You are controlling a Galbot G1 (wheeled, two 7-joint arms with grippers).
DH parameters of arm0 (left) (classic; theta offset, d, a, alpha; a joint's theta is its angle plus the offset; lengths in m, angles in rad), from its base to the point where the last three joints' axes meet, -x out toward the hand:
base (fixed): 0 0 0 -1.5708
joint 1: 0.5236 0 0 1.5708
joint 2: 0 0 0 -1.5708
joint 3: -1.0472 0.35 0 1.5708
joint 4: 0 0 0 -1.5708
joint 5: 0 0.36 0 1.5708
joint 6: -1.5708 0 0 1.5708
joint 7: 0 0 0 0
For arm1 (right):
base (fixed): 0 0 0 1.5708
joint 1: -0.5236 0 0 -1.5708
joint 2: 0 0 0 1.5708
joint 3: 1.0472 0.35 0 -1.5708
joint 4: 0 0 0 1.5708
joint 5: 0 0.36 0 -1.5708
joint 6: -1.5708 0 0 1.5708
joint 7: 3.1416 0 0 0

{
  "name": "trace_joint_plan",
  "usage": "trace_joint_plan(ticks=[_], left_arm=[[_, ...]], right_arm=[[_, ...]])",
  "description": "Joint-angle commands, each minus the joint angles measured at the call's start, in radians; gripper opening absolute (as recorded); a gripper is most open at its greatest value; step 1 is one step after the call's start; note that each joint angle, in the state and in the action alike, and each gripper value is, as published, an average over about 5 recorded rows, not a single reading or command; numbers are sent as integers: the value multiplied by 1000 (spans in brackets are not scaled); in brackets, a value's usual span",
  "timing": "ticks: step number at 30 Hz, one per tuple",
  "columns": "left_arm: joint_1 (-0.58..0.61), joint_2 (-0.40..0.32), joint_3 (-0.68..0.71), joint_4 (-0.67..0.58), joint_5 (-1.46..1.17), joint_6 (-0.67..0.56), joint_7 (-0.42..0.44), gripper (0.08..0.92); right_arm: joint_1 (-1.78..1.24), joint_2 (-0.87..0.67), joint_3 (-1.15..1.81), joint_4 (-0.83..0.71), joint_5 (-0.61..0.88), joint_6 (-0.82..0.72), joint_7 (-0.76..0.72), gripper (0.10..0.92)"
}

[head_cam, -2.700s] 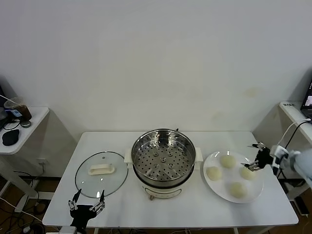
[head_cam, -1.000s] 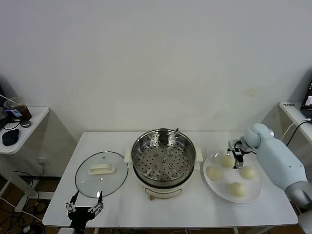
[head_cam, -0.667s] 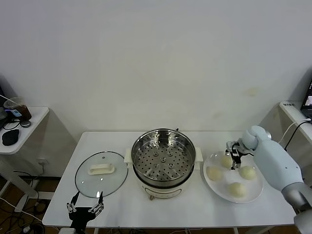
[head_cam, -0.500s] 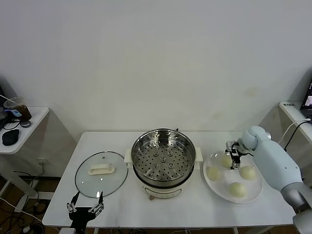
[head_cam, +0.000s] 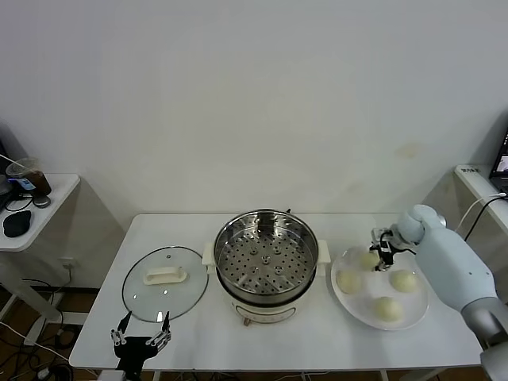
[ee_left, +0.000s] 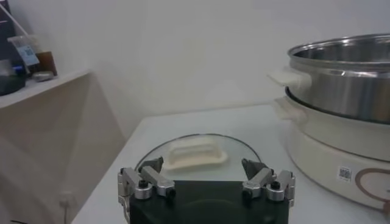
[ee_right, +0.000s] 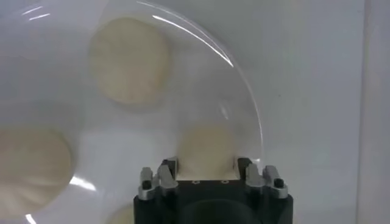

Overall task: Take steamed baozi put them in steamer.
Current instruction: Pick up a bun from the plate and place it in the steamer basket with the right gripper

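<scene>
Baozi (ee_right: 206, 146) — smooth round dough — between right gripper (ee_right: 206, 165) jaws.

No readable text anywhere. Steamer (ee_left: 341, 115) base carries a small QR-style sticker (ee_left: 345, 173) on its front, code not legible. Cup (ee_left: 27, 52) on the side shelf at far left has a blue label, too small to read.

A bare lab room: plain white wall, white table (head_cam: 198, 317), cables on the floor (head_cam: 40, 365) at eight o'clock.
</scene>
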Motion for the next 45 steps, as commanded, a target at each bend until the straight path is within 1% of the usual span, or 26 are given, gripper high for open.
trace_joint_plan(ticks=[1,5,9,15,18,22,27,31,37,40,45], left_arm=[[-12,-6,6,-1,2,2,0,823],[-20,-8,20,2,19,3,-4,823],[-25,-8,26,7,62,1,-12,823],[-27,-6,20,-2,74,1,-18,823],[-26,-7,12,-13,75,1,-20,823],[-16,-7,1,-30,74,0,-26,823],[-9,-12,-2,-30,71,-1,-35,823],[-5,-16,-1,-31,71,0,-36,823],[0,-22,-12,-36,60,2,-36,823],[0,-25,-15,-34,54,3,-36,823],[-2,-31,-17,-33,50,5,-38,823]], right_arm=[[6,-14,1,23,31,-7,-9,561],[70,-47,-63,75,121,-37,-40,533],[200,-67,-186,135,268,-64,-77,527],[463,-18,-411,173,473,-53,-113,530],[577,45,-518,163,545,11,-117,529],[738,157,-632,122,623,206,-138,528],[838,281,-669,109,603,391,-167,526],[817,360,-677,111,591,530,-187,529],[747,440,-703,56,536,761,-205,534],[707,453,-723,59,472,814,-203,534],[637,461,-726,70,331,817,-187,535]])
